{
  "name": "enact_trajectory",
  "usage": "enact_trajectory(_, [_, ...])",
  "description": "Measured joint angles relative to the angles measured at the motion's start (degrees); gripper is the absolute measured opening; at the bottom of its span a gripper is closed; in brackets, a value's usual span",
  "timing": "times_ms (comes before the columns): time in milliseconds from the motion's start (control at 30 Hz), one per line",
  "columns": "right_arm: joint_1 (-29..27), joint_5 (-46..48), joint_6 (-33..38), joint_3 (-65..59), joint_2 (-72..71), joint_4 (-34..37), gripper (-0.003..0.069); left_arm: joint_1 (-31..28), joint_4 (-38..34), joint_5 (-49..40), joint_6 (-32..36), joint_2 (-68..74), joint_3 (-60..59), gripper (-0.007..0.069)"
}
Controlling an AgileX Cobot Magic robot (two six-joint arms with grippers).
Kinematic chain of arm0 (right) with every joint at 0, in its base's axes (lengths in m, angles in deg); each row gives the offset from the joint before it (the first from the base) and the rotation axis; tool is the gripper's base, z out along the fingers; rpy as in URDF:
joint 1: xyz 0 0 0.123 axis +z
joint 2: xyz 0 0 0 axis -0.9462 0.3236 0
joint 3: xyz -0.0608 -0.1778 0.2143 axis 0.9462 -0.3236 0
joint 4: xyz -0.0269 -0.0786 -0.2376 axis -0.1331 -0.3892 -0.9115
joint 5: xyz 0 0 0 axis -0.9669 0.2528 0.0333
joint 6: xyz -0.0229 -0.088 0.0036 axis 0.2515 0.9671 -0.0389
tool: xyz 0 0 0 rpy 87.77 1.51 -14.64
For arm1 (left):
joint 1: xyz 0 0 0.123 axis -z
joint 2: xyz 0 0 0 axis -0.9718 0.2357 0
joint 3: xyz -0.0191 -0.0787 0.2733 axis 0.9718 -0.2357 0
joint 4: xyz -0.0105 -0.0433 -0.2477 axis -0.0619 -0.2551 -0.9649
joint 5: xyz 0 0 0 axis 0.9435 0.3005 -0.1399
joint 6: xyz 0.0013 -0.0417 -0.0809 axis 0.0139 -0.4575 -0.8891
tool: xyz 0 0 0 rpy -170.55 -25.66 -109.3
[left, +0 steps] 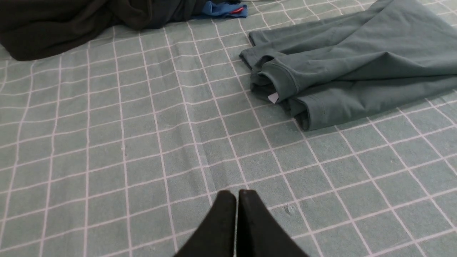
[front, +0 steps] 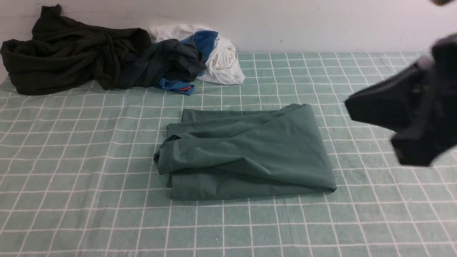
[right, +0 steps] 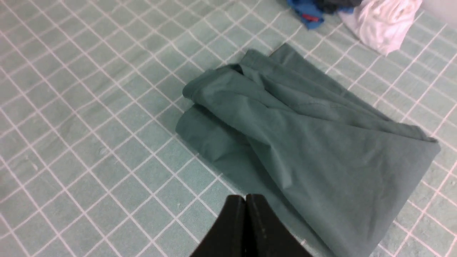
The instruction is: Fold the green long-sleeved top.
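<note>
My folded teal-green cotton long-sleeved top [front: 246, 153] lies mid-frame on the green checked worktop [front: 71, 171], with crumpled dark, blue and white clothes [front: 117, 60] heaped upper left. Both my left hand [left: 237, 194] and right hand [right: 245, 197] are clenched and empty; the right arm [front: 410, 103] is blurred at the right edge.

A pale green cloth [front: 71, 171] with a grid of thin white lines covers the whole bench, lying mostly flat with slight ripples. Along the far edge, against the plain light wall [front: 303, 25], sits a heap of crumpled clothes. At the far left is a very dark olive-black garment [front: 60, 53], bunched in thick folds. Touching it on the right is a dark grey garment [front: 167, 60], draped over a blue piece [front: 176, 85] that shows a small red label. A white garment [front: 223, 60] lies rolled up at the right end of the heap, touching the blue one.
</note>
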Motion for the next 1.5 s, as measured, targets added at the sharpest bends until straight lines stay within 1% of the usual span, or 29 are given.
enact_trajectory(33, [0.0,-0.7,0.0,-0.6,-1.4,0.0,-0.0011,0.0,0.0,0.0,0.0,0.0,0.0,-0.0004])
enact_trajectory(100, [0.0,-4.7,-0.3,-6.4,-8.2,0.0,-0.0013,0.0,0.0,0.0,0.0,0.0,0.0,-0.0004])
enact_trajectory(133, [0.0,-5.4,-0.3,-7.9,-9.3,0.0,-0.0013,0.0,0.0,0.0,0.0,0.0,0.0,-0.0004])
enact_trajectory(267, [0.0,-14.1,-0.4,-16.8,-20.4,0.0,-0.0014,0.0,0.0,0.0,0.0,0.0,0.0,-0.0004])
enact_trajectory(300, [0.0,-14.7,-0.4,-17.5,-20.9,0.1,-0.0014,0.0,0.0,0.0,0.0,0.0,0.0,-0.0004])
enact_trajectory(367, [0.0,-16.1,-0.4,-21.7,-26.1,0.4,-0.0014,0.0,0.0,0.0,0.0,0.0,0.0,-0.0004])
enact_trajectory(533, [0.0,-16.1,-0.4,-26.8,-34.5,0.6,-0.0014,0.0,0.0,0.0,0.0,0.0,0.0,-0.0004])
enact_trajectory(733, [0.0,-18.2,-0.4,-31.3,-38.5,0.6,-0.0014,0.0,0.0,0.0,0.0,0.0,0.0,-0.0004])
enact_trajectory(833, [0.0,-23.7,-0.6,-35.1,-39.2,0.8,-0.0014,0.0,0.0,0.0,0.0,0.0,0.0,-0.0004])
enact_trajectory(933, [-0.9,-32.4,-0.6,-41.3,-40.5,1.3,-0.0014,0.0,0.0,0.0,0.0,0.0,0.0,-0.0004])
enact_trajectory(967, [-1.1,-32.9,-0.6,-41.8,-40.7,1.3,-0.0014,0.0,0.0,0.0,0.0,0.0,0.0,-0.0004])
enact_trajectory(1033, [-4.3,-38.2,-0.6,-47.0,-42.9,1.5,-0.0014,0.0,0.0,0.0,0.0,0.0,0.0,-0.0004])
enact_trajectory(1067, [-7.6,-40.3,-1.0,-50.6,-44.5,1.5,-0.0014,0.0,0.0,0.0,0.0,0.0,0.0,-0.0004])
enact_trajectory(1133, [-13.0,-41.4,-2.4,-54.0,-46.7,1.5,-0.0014,0.0,0.0,0.0,0.0,0.0,0.0,-0.0004])
enact_trajectory(1167, [-13.6,-41.4,-2.9,-54.9,-47.0,1.5,-0.0014,0.0,0.0,0.0,0.0,0.0,0.0,-0.0004])
enact_trajectory(1200, [-19.7,-41.6,-5.5,-58.1,-49.4,0.9,-0.0014,0.0,0.0,0.0,0.0,0.0,0.0,-0.0004])
enact_trajectory(1333, [-31.5,-39.6,-12.5,-63.9,-53.8,-2.5,-0.0014,0.0,0.0,0.0,0.0,0.0,0.0,-0.0004])
enact_trajectory(1433, [-36.7,-37.6,-15.8,-64.5,-54.5,-5.3,-0.0014,0.0,-0.1,0.0,0.0,0.0,0.0,-0.0004])
enact_trajectory(1500, [-38.5,-35.5,-16.7,-64.5,-54.5,-6.5,-0.0014,0.0,0.0,0.0,0.0,0.0,0.0,-0.0004])
